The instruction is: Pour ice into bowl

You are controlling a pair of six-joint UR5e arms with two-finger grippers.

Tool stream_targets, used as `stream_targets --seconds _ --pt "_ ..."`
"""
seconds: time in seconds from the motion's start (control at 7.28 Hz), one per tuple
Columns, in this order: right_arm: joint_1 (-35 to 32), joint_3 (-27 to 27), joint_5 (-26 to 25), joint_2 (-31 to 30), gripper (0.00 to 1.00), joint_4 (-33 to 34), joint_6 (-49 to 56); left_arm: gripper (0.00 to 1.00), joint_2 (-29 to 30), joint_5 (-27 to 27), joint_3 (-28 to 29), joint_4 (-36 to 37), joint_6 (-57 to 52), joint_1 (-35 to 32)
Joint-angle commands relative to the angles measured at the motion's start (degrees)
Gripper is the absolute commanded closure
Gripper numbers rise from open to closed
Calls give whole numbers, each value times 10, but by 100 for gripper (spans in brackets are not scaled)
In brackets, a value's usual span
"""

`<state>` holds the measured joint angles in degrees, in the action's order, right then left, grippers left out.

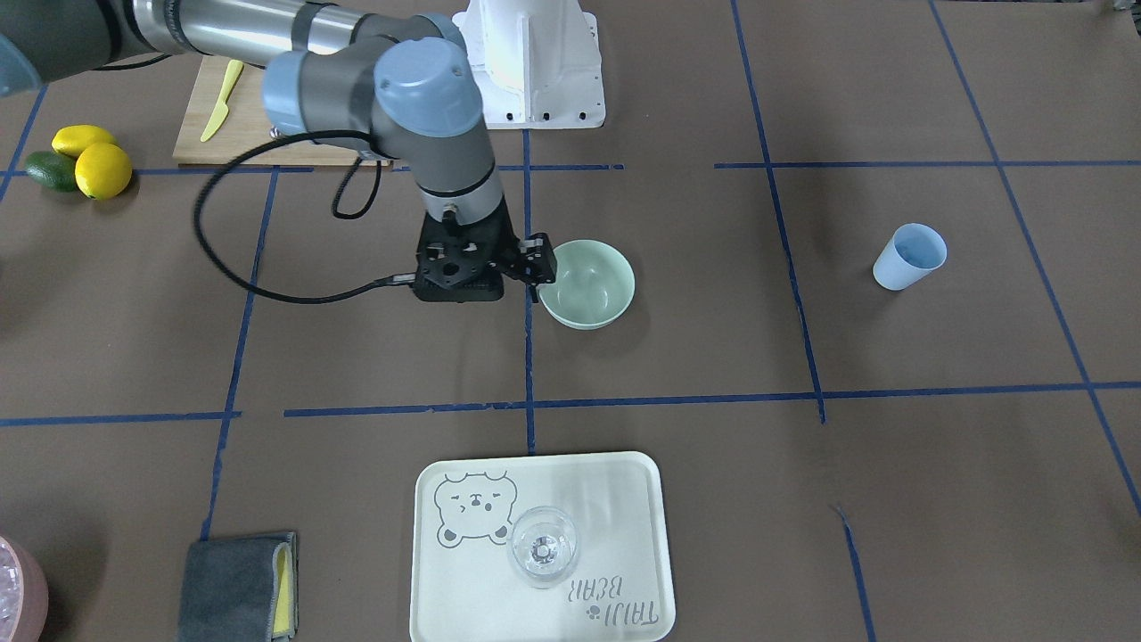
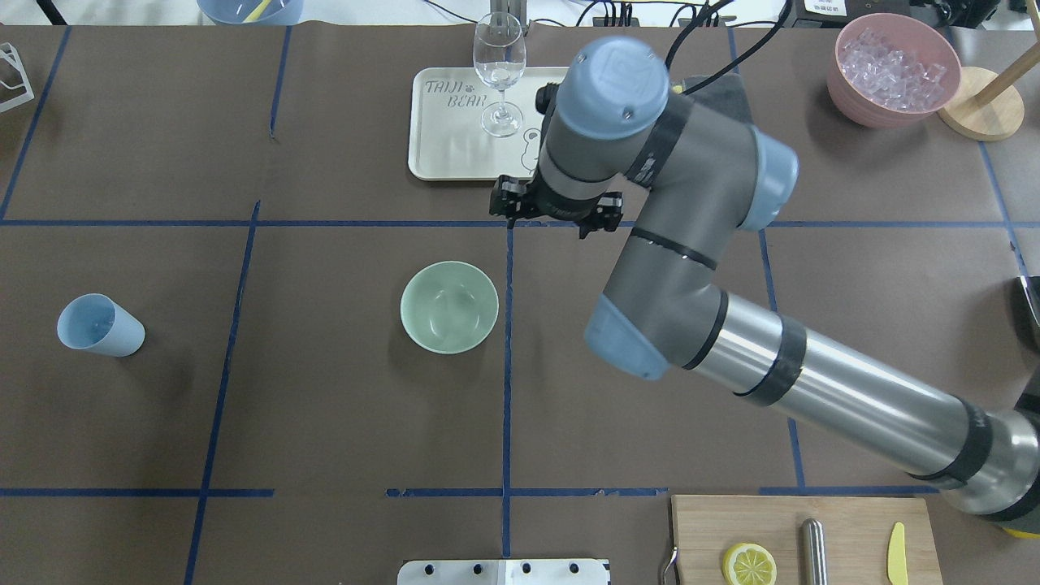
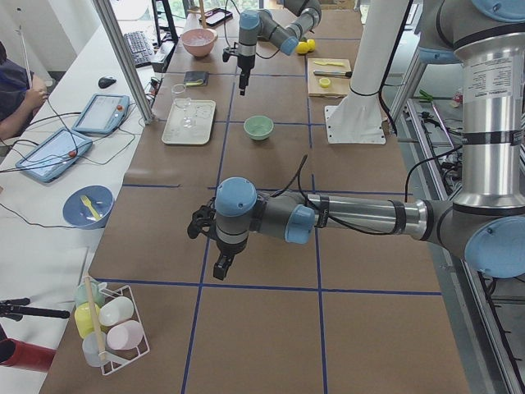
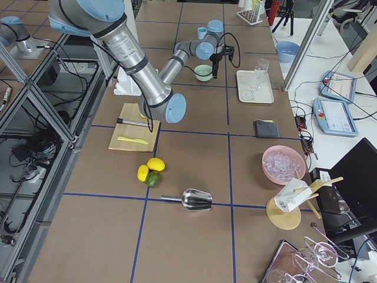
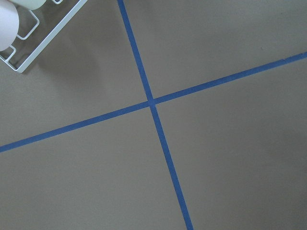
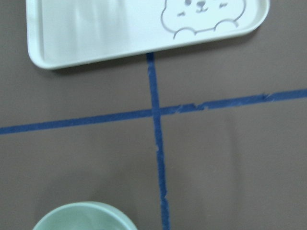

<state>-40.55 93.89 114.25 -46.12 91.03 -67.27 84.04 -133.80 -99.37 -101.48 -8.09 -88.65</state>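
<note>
1. Pink container (image 1: 31, 593) at the operators'-edge corner of the counter (image 2: 244, 406) holds the ice (image 2: 892, 61), heaped as stock and well apart from the bowl (image 2: 448, 306).
2. Bowl stands mid-counter, mouth up, I'd guess to receive; it's round, so it has no long axis.
3. Right gripper (image 1: 462, 283) hangs near the bowl, and the left gripper (image 3: 221, 267) is toward the counter's left end. Both have their fingers wide open.

One bowl (image 2: 448, 307), one blue cup (image 2: 99, 326), one wine glass (image 2: 499, 61), one tray (image 2: 443, 146), two lemons (image 1: 102, 169), one pink container (image 2: 877, 114).

Broad table covered in matte brown paper (image 2: 325, 422), blue tape grid lines (image 2: 507, 406), long white side bench (image 3: 33, 246), silver aluminium frame post (image 3: 123, 57)
</note>
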Motion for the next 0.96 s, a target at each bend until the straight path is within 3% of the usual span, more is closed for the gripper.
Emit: stream_targets --seconds 0.0,0.27,0.55,0.82 --pt "-135 53 106 -85 0 31 192 0 2 4 1 -28 4 7" --pt "-263 41 148 -198 0 34 478 0 17 -1 -6 -54 6 7" --pt "-360 3 159 -271 0 35 687 0 17 -1 0 -131 7 7" --pt "-429 1 164 -359 0 30 723 0 47 1 32 -241 7 7"
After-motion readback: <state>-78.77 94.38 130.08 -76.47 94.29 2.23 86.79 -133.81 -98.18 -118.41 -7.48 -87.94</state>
